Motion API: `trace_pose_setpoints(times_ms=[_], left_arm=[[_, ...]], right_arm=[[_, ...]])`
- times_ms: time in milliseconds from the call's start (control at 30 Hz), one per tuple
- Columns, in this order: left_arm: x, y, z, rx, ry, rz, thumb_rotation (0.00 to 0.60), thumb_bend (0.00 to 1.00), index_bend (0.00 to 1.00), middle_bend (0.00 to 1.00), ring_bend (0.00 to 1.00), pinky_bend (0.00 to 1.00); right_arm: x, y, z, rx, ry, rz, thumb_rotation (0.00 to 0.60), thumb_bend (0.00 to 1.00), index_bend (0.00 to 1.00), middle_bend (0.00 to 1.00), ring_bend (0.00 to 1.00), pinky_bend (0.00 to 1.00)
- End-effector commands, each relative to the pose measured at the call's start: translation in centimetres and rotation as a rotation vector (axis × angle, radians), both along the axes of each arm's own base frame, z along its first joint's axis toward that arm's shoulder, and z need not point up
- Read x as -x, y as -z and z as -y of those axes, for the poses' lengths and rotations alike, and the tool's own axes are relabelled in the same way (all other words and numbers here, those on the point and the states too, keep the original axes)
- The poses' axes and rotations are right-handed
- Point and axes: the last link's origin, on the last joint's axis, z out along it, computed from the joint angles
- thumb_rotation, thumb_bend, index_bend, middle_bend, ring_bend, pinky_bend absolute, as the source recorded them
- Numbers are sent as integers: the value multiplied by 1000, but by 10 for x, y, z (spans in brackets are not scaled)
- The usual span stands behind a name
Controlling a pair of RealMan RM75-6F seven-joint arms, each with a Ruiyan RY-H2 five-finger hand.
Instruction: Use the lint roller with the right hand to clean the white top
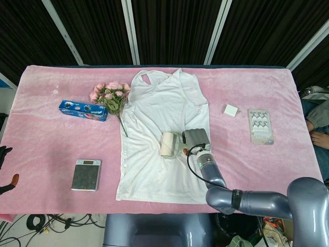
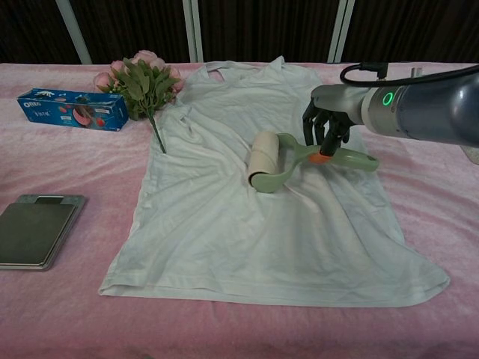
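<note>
While our right hand (image 2: 327, 127) grips the green handle of the lint roller (image 2: 278, 159), fingers wrapped down around it, the roll sits pressed on the white top (image 2: 247, 217) near its middle, a little toward our right side. Handle points out to our right, lying low over the cloth.

Top lies flat on the pink table cover (image 1: 46, 149), neck away from us, hem near the front edge. Plenty of wrinkles across the chest and lower half; we cannot tell from the cloth which parts have been rolled.

Judgement: rolling is under way, roller in firm contact. The half toward our left, the straps and the hem look like ground to cover; no lint is visible at this scale, so "clean" is hard to confirm.

Left hand: only a dark bit with an orange tip at the far left edge of the head view; we cannot tell its state.

Nearby: flowers (image 1: 110, 95), blue biscuit box (image 1: 83, 110), kitchen scale (image 1: 86, 174).
</note>
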Motion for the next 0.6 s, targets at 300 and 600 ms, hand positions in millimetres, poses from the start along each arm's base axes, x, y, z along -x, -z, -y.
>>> trace_pose_setpoints(times_ms=[300, 600], left_arm=[[-1, 1, -1, 7, 3, 1, 600, 393, 116, 59, 40, 39], [0, 1, -1, 10, 2, 0, 600, 392, 116, 59, 40, 39]], right_arm=[[-39, 24, 9, -18, -22, 14, 600, 615, 717, 592, 590, 414], [-51, 32, 11, -23, -23, 5, 600, 615, 720, 593, 591, 414]])
